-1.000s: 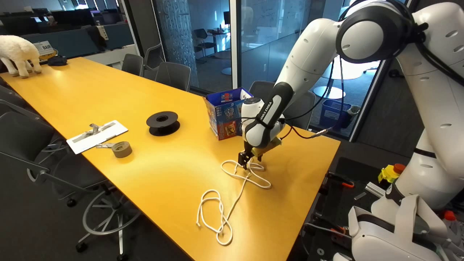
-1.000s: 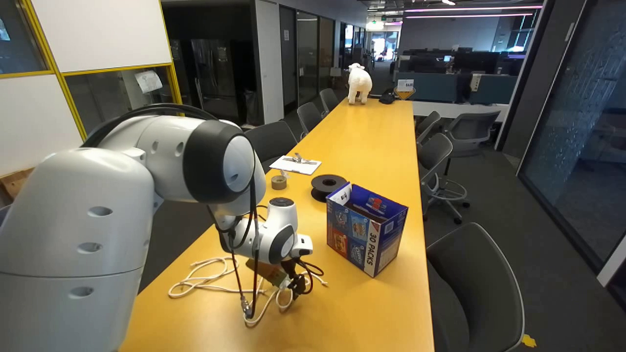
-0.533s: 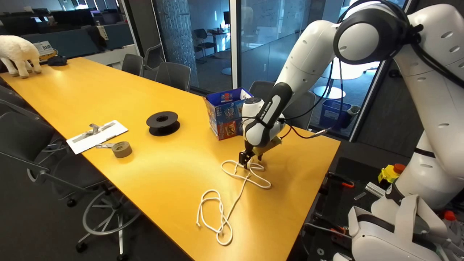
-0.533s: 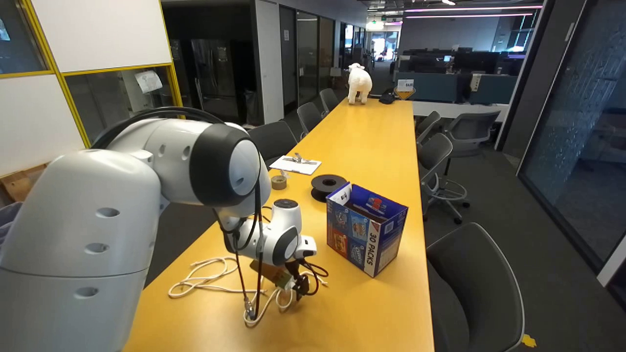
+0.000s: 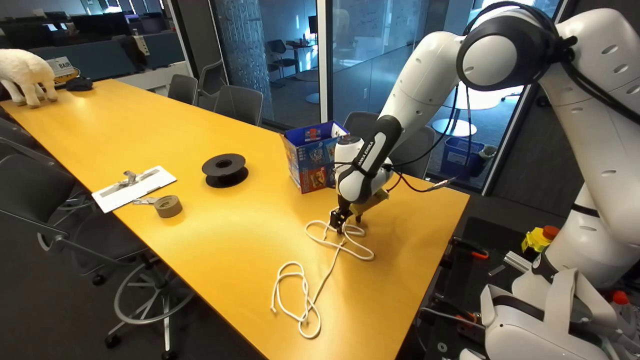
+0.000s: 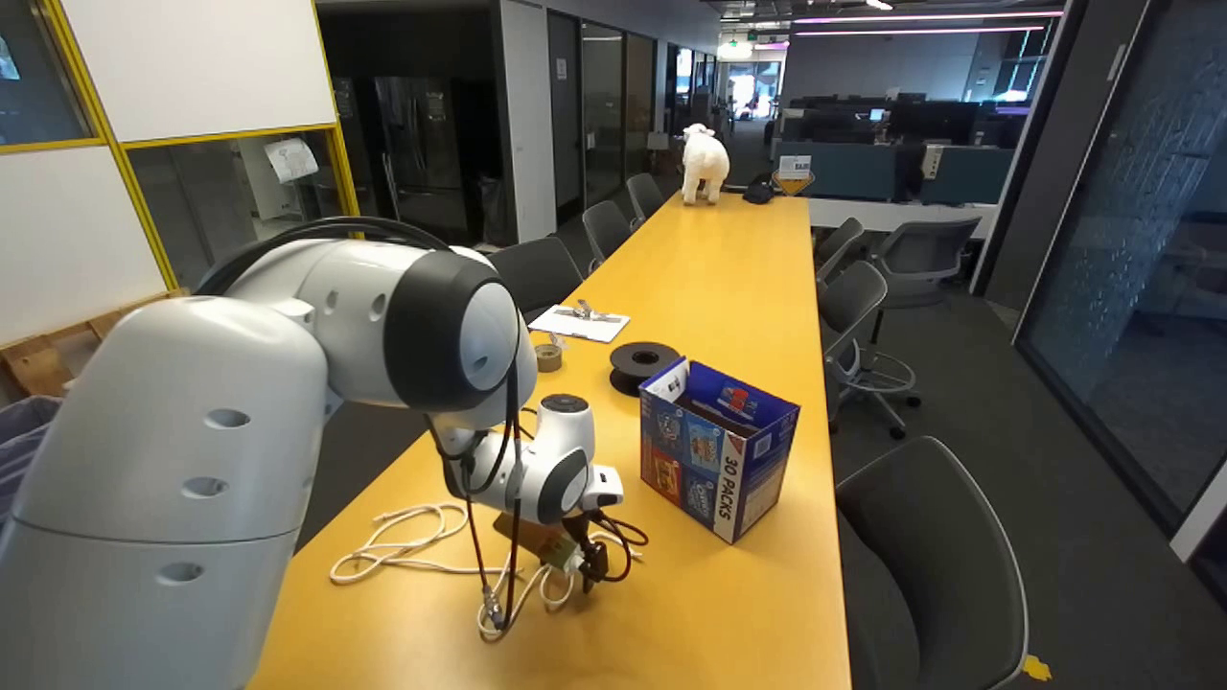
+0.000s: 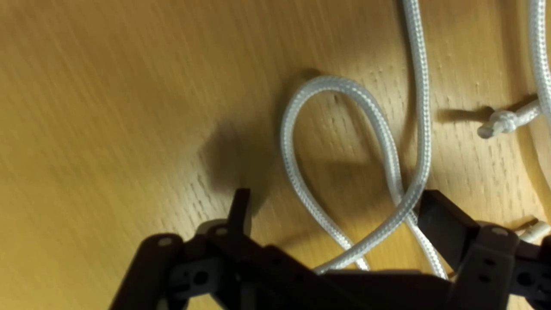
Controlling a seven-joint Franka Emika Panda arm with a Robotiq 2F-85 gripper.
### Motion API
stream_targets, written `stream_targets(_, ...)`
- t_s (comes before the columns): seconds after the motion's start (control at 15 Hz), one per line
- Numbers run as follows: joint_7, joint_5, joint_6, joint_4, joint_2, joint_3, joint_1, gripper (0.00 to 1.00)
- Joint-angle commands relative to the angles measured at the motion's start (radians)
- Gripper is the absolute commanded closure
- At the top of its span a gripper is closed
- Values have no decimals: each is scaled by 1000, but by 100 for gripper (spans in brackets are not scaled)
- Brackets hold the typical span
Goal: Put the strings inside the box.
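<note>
In your dimmer wrist view, the white braided cord (image 7: 409,201) casts soft shadows on the yellow wooden tabletop (image 7: 107,107).

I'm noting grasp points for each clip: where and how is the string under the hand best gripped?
Probably where two strands of the string cross, from straight above: it lies loosely on the table, and two overlapping strands offer more to pinch than a single thin one. In the wrist view the open hand appears to straddle that crossing.

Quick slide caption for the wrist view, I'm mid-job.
Open hand over the wooden tabletop, a loop of pale braided cord ungripped between its jaws; a knotted cord end at frame right.
</note>
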Motion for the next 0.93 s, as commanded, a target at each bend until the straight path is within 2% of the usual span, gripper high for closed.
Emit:
stream_targets(0.0, -30, 15, -6, 28, 15, 14, -15, 0)
stream_targets(0.87, -144, 22, -37, 27, 10, 79, -72, 0)
